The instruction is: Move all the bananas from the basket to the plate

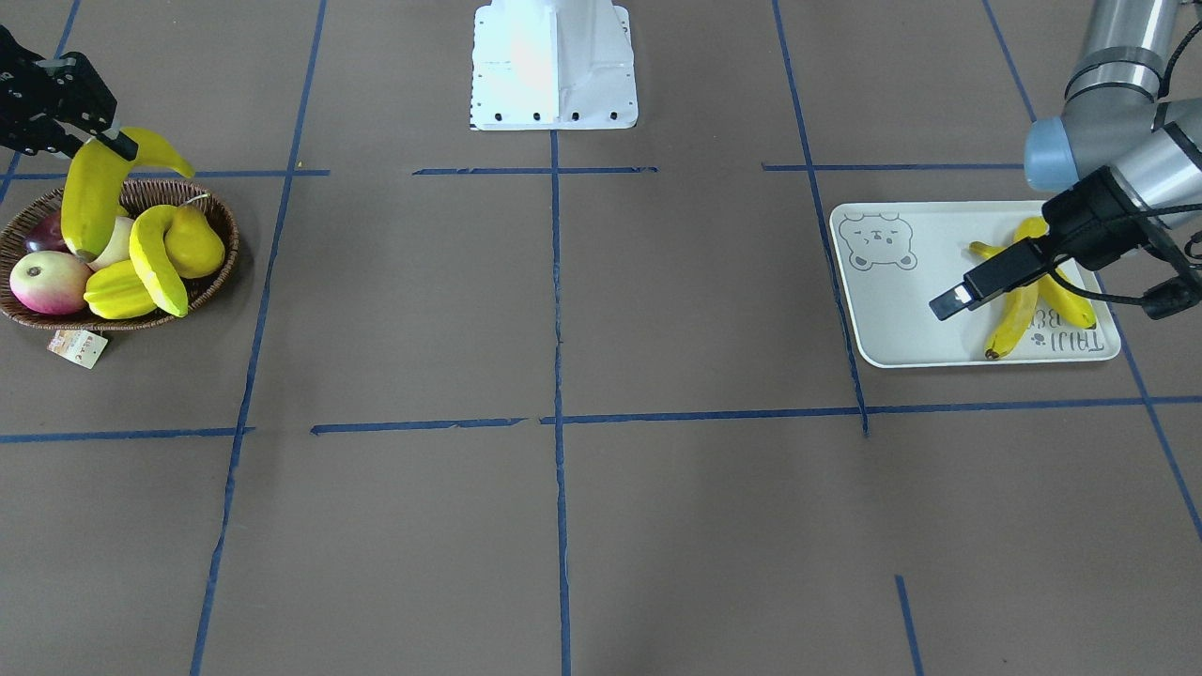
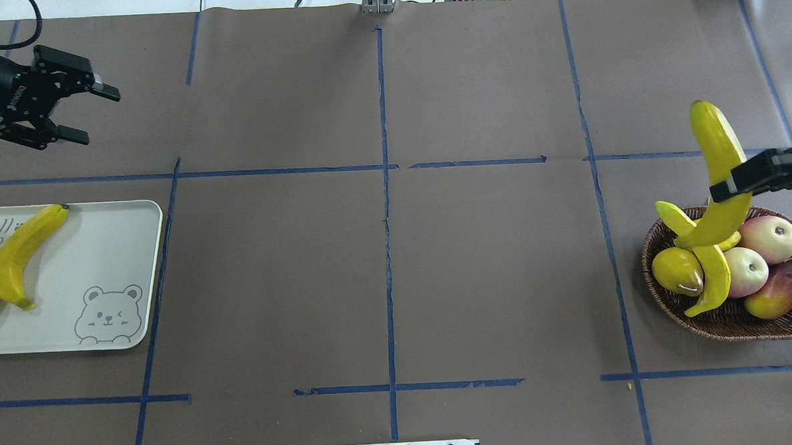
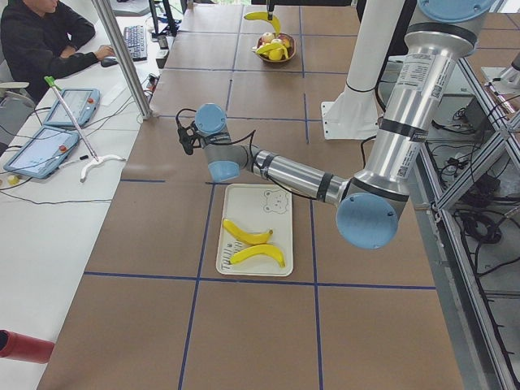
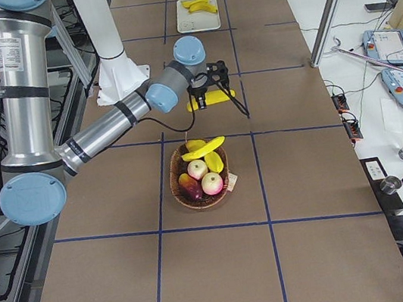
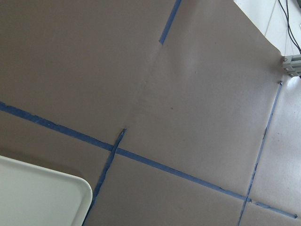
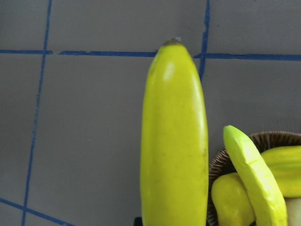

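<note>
We see the right gripper [image 2: 729,191] clamped around a bright yellow banana [image 2: 717,141], held roughly level just above the wicker basket [image 2: 728,328]. One end hangs over the basket's rim. A second banana [image 2: 712,279] lies inside the basket (draped between a pear [image 2: 677,270] and an apple [image 2: 746,271]). Well apart from the basket, the bear-printed plate [image 2: 103,248] carries two bananas [image 2: 20,255]. Also far from the basket, the left gripper [image 2: 94,116] hovers with jaws spread wide, holding nothing.
</note>
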`<state>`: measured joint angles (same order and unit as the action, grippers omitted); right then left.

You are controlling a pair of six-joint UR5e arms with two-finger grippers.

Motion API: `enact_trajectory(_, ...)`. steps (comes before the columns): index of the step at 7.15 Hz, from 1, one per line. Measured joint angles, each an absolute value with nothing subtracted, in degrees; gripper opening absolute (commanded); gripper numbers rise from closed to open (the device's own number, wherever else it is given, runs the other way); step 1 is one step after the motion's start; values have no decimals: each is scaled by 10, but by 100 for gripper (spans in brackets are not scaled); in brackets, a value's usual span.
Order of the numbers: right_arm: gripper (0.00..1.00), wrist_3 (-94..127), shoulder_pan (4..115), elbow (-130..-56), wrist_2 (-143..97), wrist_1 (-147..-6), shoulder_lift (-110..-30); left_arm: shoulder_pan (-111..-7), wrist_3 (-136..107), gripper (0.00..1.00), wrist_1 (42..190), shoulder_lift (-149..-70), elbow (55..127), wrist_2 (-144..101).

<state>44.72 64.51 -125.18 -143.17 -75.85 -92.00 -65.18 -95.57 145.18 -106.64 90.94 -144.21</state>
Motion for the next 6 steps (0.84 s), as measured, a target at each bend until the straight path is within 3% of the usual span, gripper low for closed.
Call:
enact_trajectory(3, 2, 601, 595, -1228, -1420, -757, -748, -549, -1072, 99, 1455, -1108, 975, -1338)
enact_trajectory(6, 2, 729, 489, -1225, -1290, -708, -670, -474, -1185, 99, 1457, -1158, 1016, -1246)
